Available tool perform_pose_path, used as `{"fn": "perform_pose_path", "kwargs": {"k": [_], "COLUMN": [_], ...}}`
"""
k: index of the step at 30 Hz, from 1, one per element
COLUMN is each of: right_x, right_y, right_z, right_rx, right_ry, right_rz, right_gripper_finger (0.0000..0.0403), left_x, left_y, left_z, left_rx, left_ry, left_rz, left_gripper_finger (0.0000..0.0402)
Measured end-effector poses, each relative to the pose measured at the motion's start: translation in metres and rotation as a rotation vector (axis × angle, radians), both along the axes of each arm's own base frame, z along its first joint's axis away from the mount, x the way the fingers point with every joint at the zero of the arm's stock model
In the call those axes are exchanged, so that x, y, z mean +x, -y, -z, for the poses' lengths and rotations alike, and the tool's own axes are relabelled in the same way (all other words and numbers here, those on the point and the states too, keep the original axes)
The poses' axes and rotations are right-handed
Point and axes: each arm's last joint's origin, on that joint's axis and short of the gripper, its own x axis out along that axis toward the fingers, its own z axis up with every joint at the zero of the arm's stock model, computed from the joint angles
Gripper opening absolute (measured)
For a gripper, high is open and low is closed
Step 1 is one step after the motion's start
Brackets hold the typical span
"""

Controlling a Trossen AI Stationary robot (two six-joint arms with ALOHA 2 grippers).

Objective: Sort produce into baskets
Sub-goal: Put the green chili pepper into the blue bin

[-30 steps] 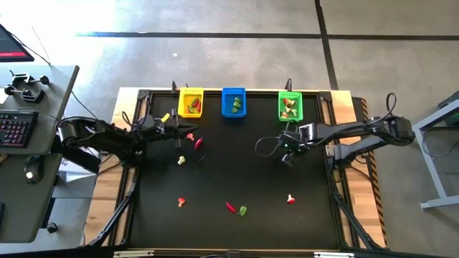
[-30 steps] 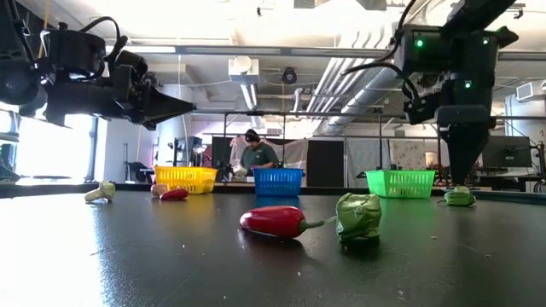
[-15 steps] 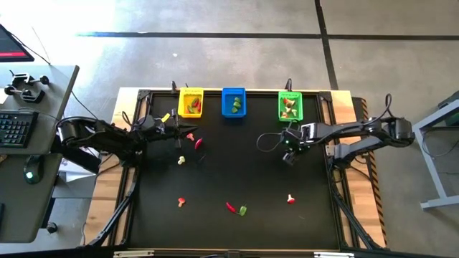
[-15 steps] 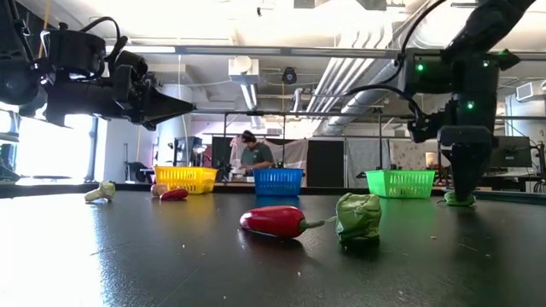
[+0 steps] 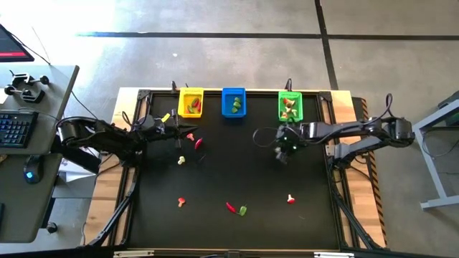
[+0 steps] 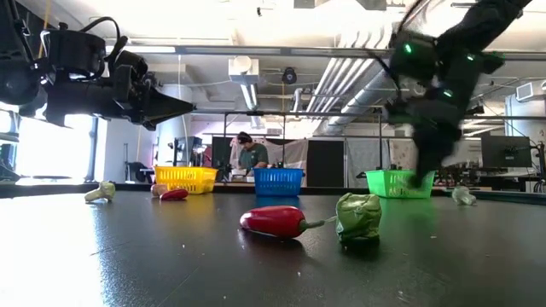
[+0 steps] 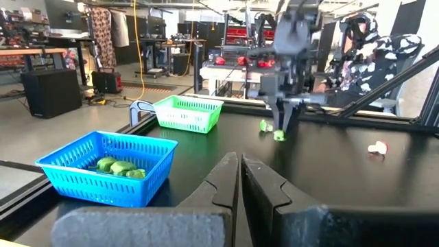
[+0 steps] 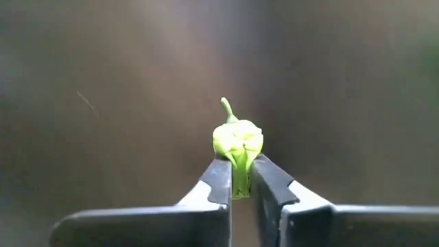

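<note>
A small green pepper (image 8: 237, 145) is pinched between the fingertips of the right gripper (image 8: 237, 180), its stem pointing away from the wrist. Seen from above, that gripper (image 5: 284, 147) is held over the black table (image 5: 237, 179) just near of the green basket (image 5: 290, 106), toward the table's right side. In the low view the right arm is blurred, and its tip is seen in front of the green basket (image 6: 399, 182).

The left gripper (image 7: 238, 180) is closed and empty, its fingers pressed together; it is held above the table's far left part (image 5: 176, 131), near the yellow basket (image 5: 191, 102).

Three baskets are lined along the far edge: yellow at left, the blue basket (image 5: 234, 102) in the middle, green at right. Green pieces are seen in the blue basket (image 7: 104, 168). Red and green pieces lie in the yellow one, and pale and red ones in the green one.

Loose produce is scattered on the table: a red chilli (image 6: 275, 221) touching a green piece (image 6: 358, 219) at the near middle, a mushroom (image 5: 290, 199) at the near right, another mushroom (image 5: 181, 202) at the near left, and a red piece (image 5: 198, 142) and a pale piece (image 5: 181, 160) by the left gripper.

A person (image 6: 253, 155) is seen in the room behind the table.
</note>
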Motion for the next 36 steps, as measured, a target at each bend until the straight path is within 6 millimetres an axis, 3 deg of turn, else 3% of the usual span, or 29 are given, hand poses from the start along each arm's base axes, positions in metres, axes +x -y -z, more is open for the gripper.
{"fn": "perform_pose_path", "kwargs": {"k": [7, 11, 18, 26, 31, 36], "right_x": [0.043, 0.064, 0.105, 0.139, 0.150, 0.162], "right_y": [0.023, 0.043, 0.092, 0.143, 0.162, 0.169], "right_z": [-0.028, -0.024, -0.008, -0.017, -0.027, -0.023], "right_rx": [-0.153, -0.244, -0.344, -0.395, -0.375, -0.354], "right_ry": [0.496, 0.642, 0.552, 0.372, 0.247, 0.151], "right_rz": [0.000, 0.011, 0.043, 0.003, -0.053, -0.126], "right_gripper_finger": [0.0027, 0.0011, 0.0009, 0.0009, 0.0014, 0.0068], "left_x": [0.000, 0.000, 0.000, 0.000, 0.000, 0.000], "left_y": [0.000, -0.001, -0.001, -0.001, -0.001, -0.001], "left_z": [0.000, 0.000, 0.000, 0.000, 0.000, 0.000], "left_rx": [0.026, 0.025, 0.026, 0.023, 0.023, 0.026], "left_ry": [-0.005, -0.006, -0.008, -0.008, -0.009, -0.009], "left_rz": [-0.002, -0.034, -0.038, -0.039, -0.042, -0.042], "left_gripper_finger": [0.0007, 0.0007, 0.0007, 0.0007, 0.0007, 0.0007]}}
